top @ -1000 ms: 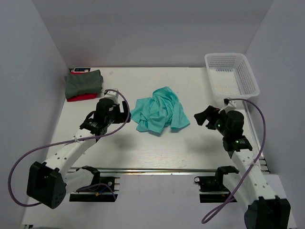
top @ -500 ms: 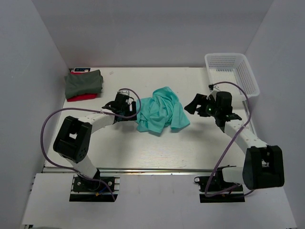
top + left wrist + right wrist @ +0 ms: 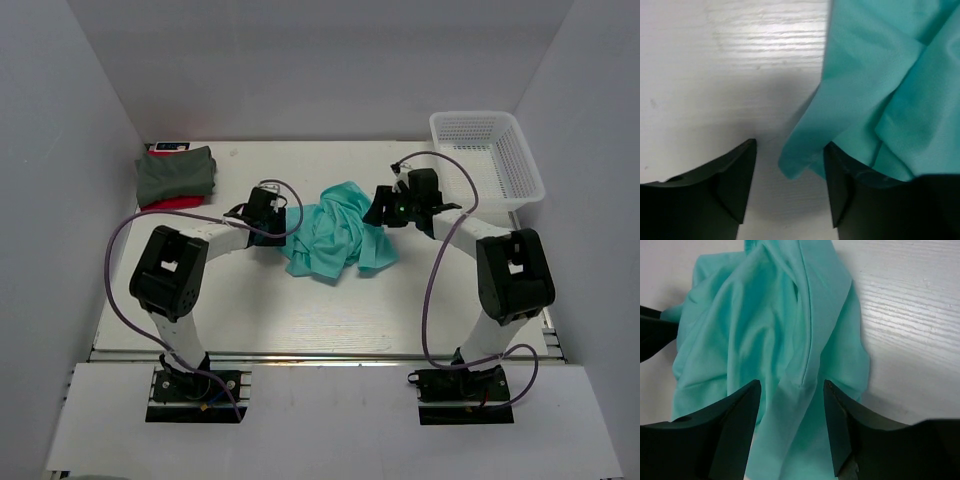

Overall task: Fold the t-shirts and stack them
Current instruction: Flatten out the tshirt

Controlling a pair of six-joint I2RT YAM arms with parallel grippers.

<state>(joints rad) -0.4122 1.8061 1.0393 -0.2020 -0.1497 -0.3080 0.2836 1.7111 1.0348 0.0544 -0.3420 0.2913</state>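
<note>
A crumpled teal t-shirt (image 3: 335,235) lies in the middle of the table. My left gripper (image 3: 277,228) is open at its left edge; in the left wrist view a teal corner (image 3: 800,160) lies on the table between the fingers (image 3: 732,180). My right gripper (image 3: 378,210) is open over the shirt's upper right part; in the right wrist view its fingers (image 3: 735,425) straddle a raised fold with a seam (image 3: 800,365). A folded dark grey-green shirt (image 3: 176,172) lies on a red one (image 3: 165,204) at the far left.
A white mesh basket (image 3: 486,160) stands at the back right corner. Purple cables (image 3: 115,250) loop off both arms. Grey walls close in the table on three sides.
Both arms have reached forward and inward from the table's sides. The left gripper now sits at the teal shirt's left edge and the right gripper over its upper right. The shirt has not moved.
</note>
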